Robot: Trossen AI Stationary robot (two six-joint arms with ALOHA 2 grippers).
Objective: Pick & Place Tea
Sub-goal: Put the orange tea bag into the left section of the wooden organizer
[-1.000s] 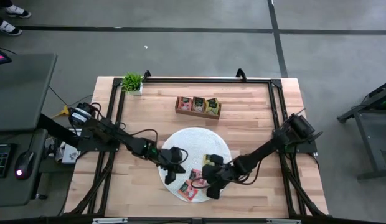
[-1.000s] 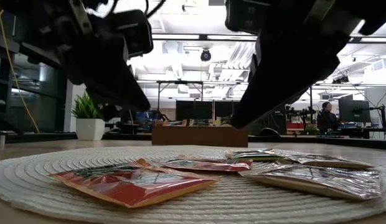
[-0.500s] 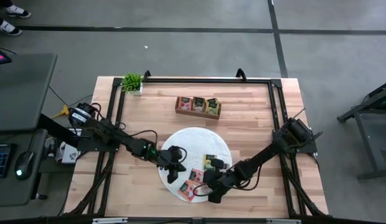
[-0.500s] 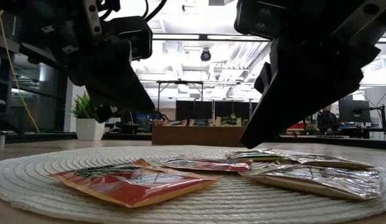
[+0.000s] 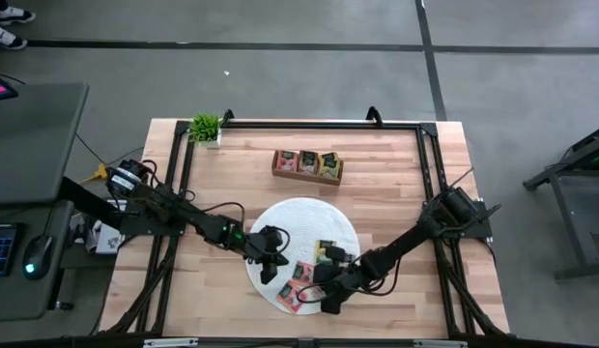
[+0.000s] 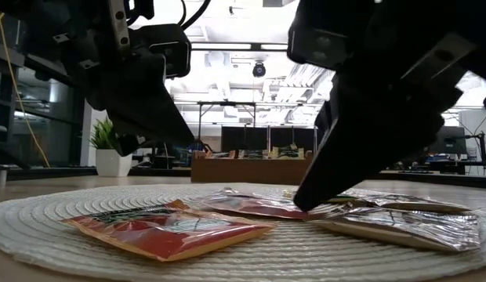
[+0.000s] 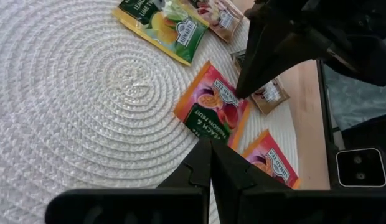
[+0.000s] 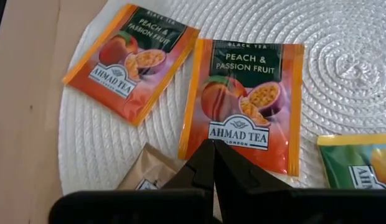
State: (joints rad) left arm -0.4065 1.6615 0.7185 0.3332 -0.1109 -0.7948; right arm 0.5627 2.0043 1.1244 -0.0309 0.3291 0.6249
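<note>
Butcher-block table (image 5: 396, 193) carrying a round white woven mat (image 5: 280, 217) at centre and, toward 12 o'clock, a wooden tray (image 5: 307, 164) already holding several packets. Loose tea packets cluster at the mat's 5 o'clock sector. Right gripper (image 8: 211, 152), fingers clenched to a single point, presses its tip on the near edge of one peach-and-passion-fruit packet (image 8: 246, 102), probably to pin or tip the flat wrapper for grasping. Left gripper (image 5: 265, 271), likewise closed and empty, hovers over the mat just left of its centre, apparently waiting.
</note>
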